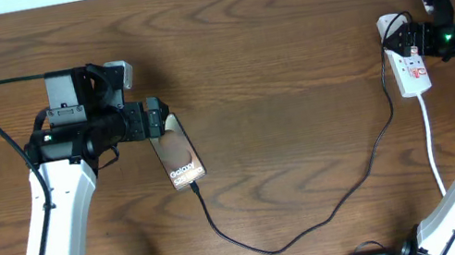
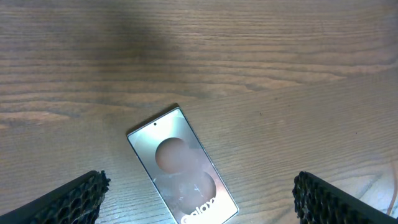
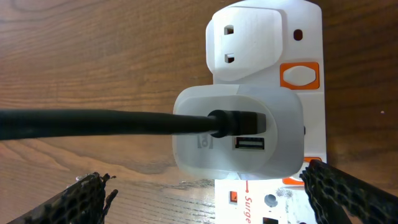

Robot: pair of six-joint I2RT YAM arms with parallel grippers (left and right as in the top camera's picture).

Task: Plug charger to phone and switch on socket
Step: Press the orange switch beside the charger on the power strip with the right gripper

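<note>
You are holding both pincers spread: left gripper [image 1: 162, 120] over the phone [image 1: 183, 162], right gripper [image 1: 412, 43] over the socket [image 1: 413, 74]. The glossy phone is probably going to slide; be pinching its long edges.

Item 1: phone [image 1: 182, 159], screen. White "Galaxy" lettering at the end lying between my left jaws, its last letter visible in the wrist view. A smaller line beneath it is illegible.

Item 2: socket [image 3: 309, 118], white face. Red "Surge" with a small arrow, between my right jaws.

Item 3: white adapter [image 3: 205, 155]. Embossed mark, unreadable.
</note>
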